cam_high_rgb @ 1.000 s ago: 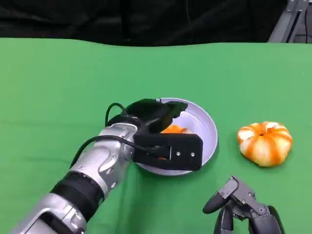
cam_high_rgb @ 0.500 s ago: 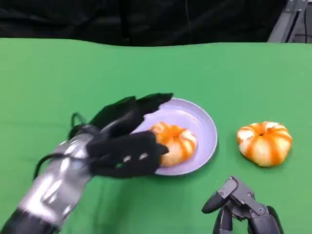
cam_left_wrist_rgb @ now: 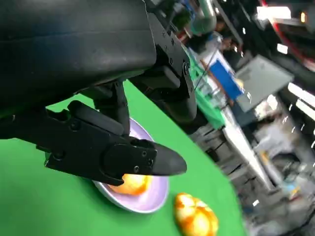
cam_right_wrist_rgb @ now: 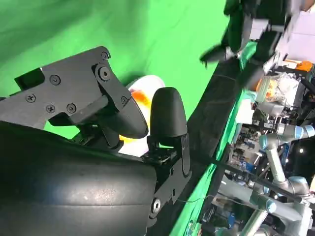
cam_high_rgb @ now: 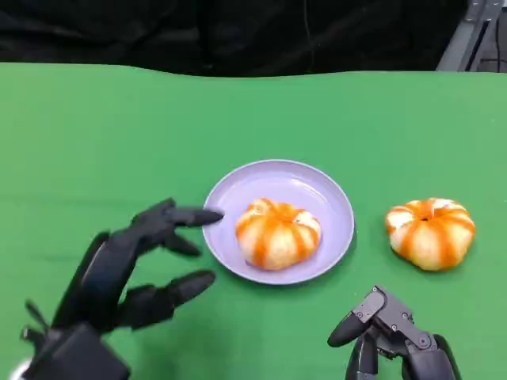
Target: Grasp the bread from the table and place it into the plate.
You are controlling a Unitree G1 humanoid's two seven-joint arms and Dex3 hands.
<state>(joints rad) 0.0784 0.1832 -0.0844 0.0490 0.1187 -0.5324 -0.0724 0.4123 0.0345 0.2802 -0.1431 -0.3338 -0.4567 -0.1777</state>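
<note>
- the green table (cam_high_rgb: 95,134) filled the head view, with a dark background behind its far edge.
- the left hand (cam_high_rgb: 131,269) hovered over the table at the near left, its black fingers spread apart and holding nothing; the fingertips (cam_high_rgb: 202,215) pointed toward the plate and sat just beside its left rim, apart from the bread.
- the lilac plate (cam_high_rgb: 325,198) lay flat near the middle of the table, round and shallow.
- one bread roll (cam_high_rgb: 277,232) sat inside the plate, toward its near side, resting flat with its dimpled top facing up; it was a round, pumpkin-shaped bun with orange and cream stripes running down from the centre, so no long axis could be told.
- that roll lay to the right of the left hand's fingertips, with the plate's rim and a strip of bare plate between them.
- a second bread roll (cam_high_rgb: 430,231) of the same shape and stripes rested on the table to the right of the plate, well clear of its rim, top up.
- the right hand (cam_high_rgb: 396,340) sat low at the near right edge, just nearer than the second roll and not touching it; its fingers pointed about level with nothing seen in them, though whether they were curled in or apart could not be told.
- in the left wrist view the plate (cam_left_wrist_rgb: 147,199) and its roll (cam_left_wrist_rgb: 130,184) showed beyond the black fingers (cam_left_wrist_rgb: 123,157), with the second roll (cam_left_wrist_rgb: 197,219) beside them on the green.
</note>
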